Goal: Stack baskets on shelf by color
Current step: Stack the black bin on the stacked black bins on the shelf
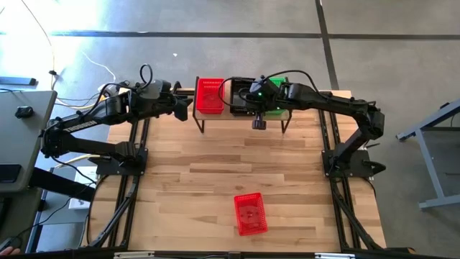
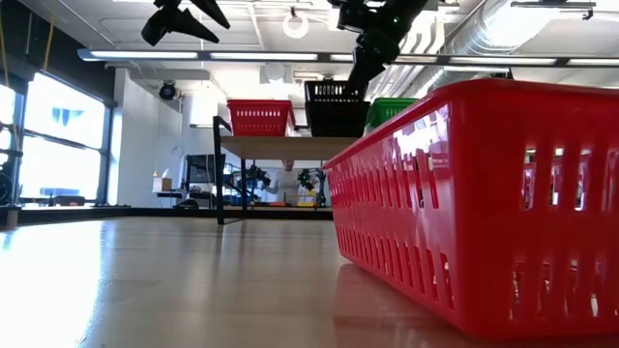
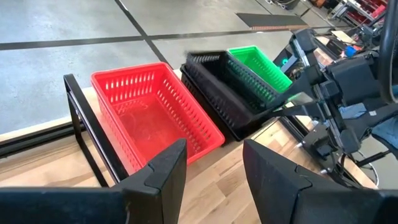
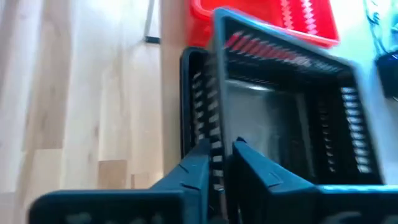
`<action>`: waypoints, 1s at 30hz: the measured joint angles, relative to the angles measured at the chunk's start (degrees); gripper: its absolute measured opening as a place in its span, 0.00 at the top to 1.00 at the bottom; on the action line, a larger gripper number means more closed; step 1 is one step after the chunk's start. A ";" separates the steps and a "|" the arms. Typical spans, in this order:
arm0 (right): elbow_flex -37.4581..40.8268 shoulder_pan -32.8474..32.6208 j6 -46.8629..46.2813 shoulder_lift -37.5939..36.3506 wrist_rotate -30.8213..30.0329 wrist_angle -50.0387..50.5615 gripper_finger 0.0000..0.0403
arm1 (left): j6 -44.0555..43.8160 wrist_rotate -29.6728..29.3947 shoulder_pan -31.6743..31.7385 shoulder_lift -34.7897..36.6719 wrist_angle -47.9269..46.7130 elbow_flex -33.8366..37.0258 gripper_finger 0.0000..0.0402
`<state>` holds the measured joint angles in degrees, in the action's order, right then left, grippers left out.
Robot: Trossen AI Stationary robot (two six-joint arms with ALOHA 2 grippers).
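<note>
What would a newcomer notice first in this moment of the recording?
The right hand is shut on the rim of a black perforated plastic basket, holding it over the wooden-topped shelf with black metal legs, between a red mesh basket and a green one. Another red plastic mesh basket lies alone on the near part of the big wooden table. The left hand hovers open beside the shelf.

No legible text, label, brand, number or sign appears in any view. The baskets [image 3: 155, 115], the shelf [image 1: 241, 114], the counter [image 1: 215, 173] and both arms carry no readable markings, and items in the room behind are too small to read.
</note>
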<state>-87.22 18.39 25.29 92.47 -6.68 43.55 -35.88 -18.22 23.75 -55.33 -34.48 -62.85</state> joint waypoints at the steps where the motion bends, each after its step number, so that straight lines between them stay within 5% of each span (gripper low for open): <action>1: 0.00 0.00 -0.37 0.00 -0.91 -0.02 0.88 | 0.00 0.00 0.00 0.00 0.00 0.00 0.63; 9: -0.02 -0.70 -1.38 -1.11 -5.27 -0.37 0.73 | 0.86 0.02 0.00 0.00 -0.46 0.00 0.63; 30: -2.77 -1.25 -21.76 -0.84 -9.65 -1.35 0.72 | 5.10 4.68 -0.20 0.00 -0.46 0.00 0.63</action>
<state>-89.99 17.14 3.53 91.63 -16.33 42.19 -30.78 -13.54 23.55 -55.33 -34.94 -62.85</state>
